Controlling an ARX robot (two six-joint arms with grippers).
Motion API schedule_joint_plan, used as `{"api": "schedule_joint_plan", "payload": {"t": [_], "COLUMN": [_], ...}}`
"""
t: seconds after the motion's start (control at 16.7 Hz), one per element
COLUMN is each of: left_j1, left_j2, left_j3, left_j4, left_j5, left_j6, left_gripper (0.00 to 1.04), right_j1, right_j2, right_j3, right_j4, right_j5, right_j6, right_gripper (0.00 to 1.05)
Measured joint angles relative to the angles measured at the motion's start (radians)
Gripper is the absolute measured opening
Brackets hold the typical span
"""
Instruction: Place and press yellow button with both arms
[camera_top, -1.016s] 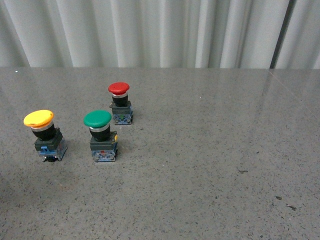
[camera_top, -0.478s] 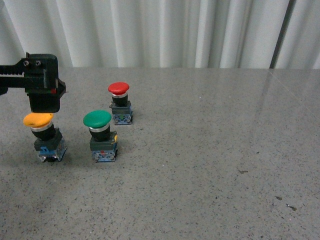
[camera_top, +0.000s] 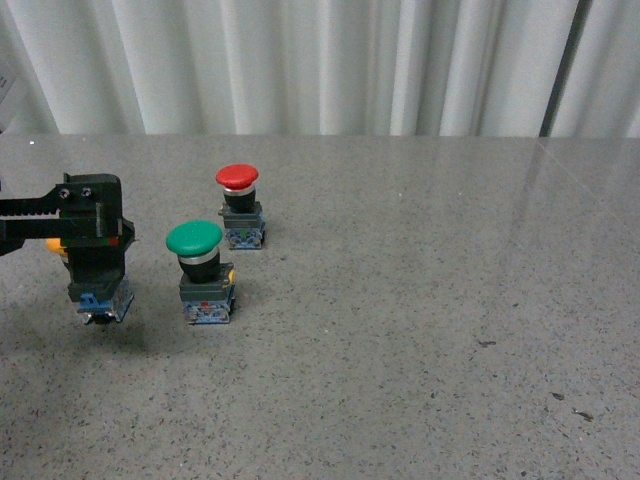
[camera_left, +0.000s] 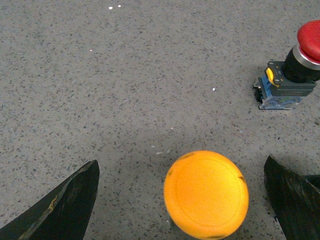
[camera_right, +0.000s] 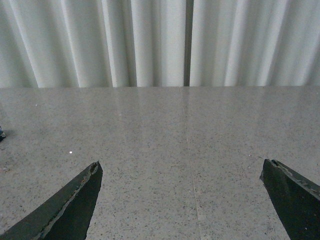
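The yellow button (camera_left: 206, 194) stands upright on the grey table at the front left, its wide cap lying between my left gripper's black fingers (camera_left: 65, 205). My left gripper (camera_top: 95, 240) is open and lowered around the button. It hides most of the cap in the front view, where a yellow sliver (camera_top: 54, 243) and the blue-grey base (camera_top: 102, 300) still show. The fingers stand apart from the cap on both sides. My right gripper (camera_right: 182, 167) is open over bare table, facing the curtain, and out of the front view.
A green-capped button (camera_top: 195, 240) stands just right of the yellow one. A red-capped button (camera_top: 237, 178) stands behind it and also shows in the left wrist view as the red-capped button (camera_left: 305, 45). White curtain (camera_top: 320, 60) closes the table's far edge.
My left gripper came in from the left above the yellow button, then dropped down around its cap. The buttons have not moved.
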Motion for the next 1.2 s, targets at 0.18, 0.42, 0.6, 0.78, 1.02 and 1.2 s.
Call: {"api": "schedule_joint_plan", "payload": {"t": [0.18,0.42,0.6,0.78,1.02,1.2], "left_j1": [0.011,0.015,-0.042,-0.209,-0.33,-0.348], "left_j2": [0.014,0.037,-0.196,-0.105,0.161,0.205], "left_j3": [-0.001,-0.002,0.096,0.303,0.472,0.498], "left_j4": [0.024,0.041,-0.095,-0.104,-0.139,-0.141], "left_j5": [0.01,0.024,-0.003,-0.018,-0.018,-0.018], "left_j6": [0.0,0.001,0.04,0.045,0.012,-0.001], "left_gripper": [0.94,0.5,0.35,0.35,0.34,0.34], "right_j1": [0.0,0.0,0.0,0.0,0.0,0.0], "right_j2": [0.0,0.0,0.0,0.0,0.0,0.0], "right_j3": [0.0,0.0,0.0,0.0,0.0,0.0], "right_j4": [0.0,0.0,0.0,0.0,0.0,0.0], "right_j5": [0.0,0.0,0.0,0.0,0.0,0.0], "right_j6": [0.0,0.0,0.0,0.0,0.0,0.0], "right_gripper": [0.98,0.98,0.98,0.98,0.98,0.98]}}
